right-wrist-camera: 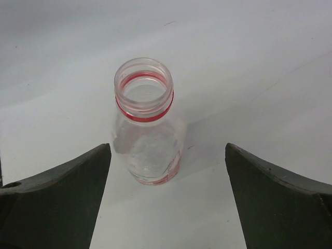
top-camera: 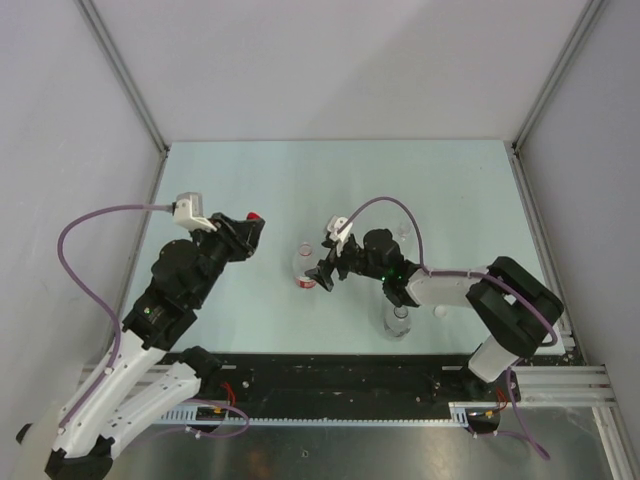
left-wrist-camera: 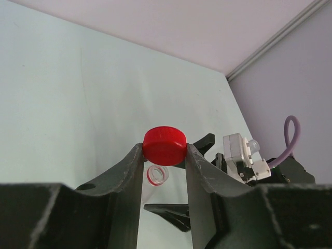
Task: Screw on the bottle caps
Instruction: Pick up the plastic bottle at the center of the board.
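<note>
My left gripper (top-camera: pixel 254 224) is shut on the red cap (top-camera: pixel 257 216), which it holds above the table; the left wrist view shows the cap (left-wrist-camera: pixel 164 145) pinched between the fingertips (left-wrist-camera: pixel 136 155). A clear bottle (top-camera: pixel 305 267) with a red neck ring stands upright and open just right of it. It also shows in the left wrist view (left-wrist-camera: pixel 157 175) and the right wrist view (right-wrist-camera: pixel 148 124). My right gripper (top-camera: pixel 320 263) is open, one finger on each side of this bottle without touching it (right-wrist-camera: pixel 167 150). A second clear bottle (top-camera: pixel 398 322) stands near my right arm, a third (top-camera: pixel 403 233) behind it.
A small whitish cap (top-camera: pixel 437 311) lies on the table (top-camera: pixel 230 180) beside the right arm. The black cap is not in view. Grey walls enclose the table at left, back and right. The black rail (top-camera: pixel 330 375) runs along the near edge.
</note>
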`<control>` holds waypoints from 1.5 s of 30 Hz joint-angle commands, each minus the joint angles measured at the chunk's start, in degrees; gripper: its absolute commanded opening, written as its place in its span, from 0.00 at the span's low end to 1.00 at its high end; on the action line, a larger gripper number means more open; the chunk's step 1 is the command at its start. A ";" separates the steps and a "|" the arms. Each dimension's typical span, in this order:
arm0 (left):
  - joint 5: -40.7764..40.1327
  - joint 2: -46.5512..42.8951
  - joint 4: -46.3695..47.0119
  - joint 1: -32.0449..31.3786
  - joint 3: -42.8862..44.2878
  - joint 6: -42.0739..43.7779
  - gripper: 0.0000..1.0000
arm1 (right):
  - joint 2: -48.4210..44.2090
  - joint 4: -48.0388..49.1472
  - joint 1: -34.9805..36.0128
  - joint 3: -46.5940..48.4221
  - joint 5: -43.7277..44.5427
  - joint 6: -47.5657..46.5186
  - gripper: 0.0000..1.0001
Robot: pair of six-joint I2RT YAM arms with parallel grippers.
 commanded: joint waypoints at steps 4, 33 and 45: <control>-2.55 -0.06 0.53 0.41 1.33 2.38 0.32 | 3.83 8.66 -0.47 -0.41 -2.31 -3.50 0.97; -4.72 -3.04 0.49 0.41 0.05 1.79 0.32 | 16.19 19.28 2.49 4.06 2.09 -6.54 0.96; -4.86 -4.17 0.47 0.43 -0.11 1.78 0.32 | 17.45 18.56 2.86 5.61 1.78 -8.14 0.93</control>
